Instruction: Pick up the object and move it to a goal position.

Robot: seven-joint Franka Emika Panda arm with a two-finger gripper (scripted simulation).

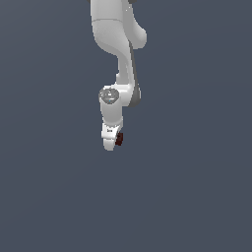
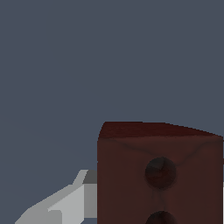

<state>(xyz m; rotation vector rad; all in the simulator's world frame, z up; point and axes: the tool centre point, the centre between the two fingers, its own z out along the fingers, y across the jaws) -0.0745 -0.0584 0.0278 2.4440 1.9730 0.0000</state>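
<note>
The small dark red-brown cube (image 1: pixel 119 139) sits at the tip of my white gripper (image 1: pixel 114 141), on its side towards the exterior view's right. In the wrist view the cube (image 2: pixel 131 175) is very close and fills a large part of the picture, with two dark round marks on its near face. One grey-white finger (image 2: pixel 65 203) lies right against the cube's side; the other finger is just showing at the picture's right edge. The gripper is shut on the cube.
The white arm (image 1: pixel 115 44) reaches down from the top of the exterior view. Around it there is only a plain dark blue-grey surface (image 1: pixel 197 187), with no other object or edge in view.
</note>
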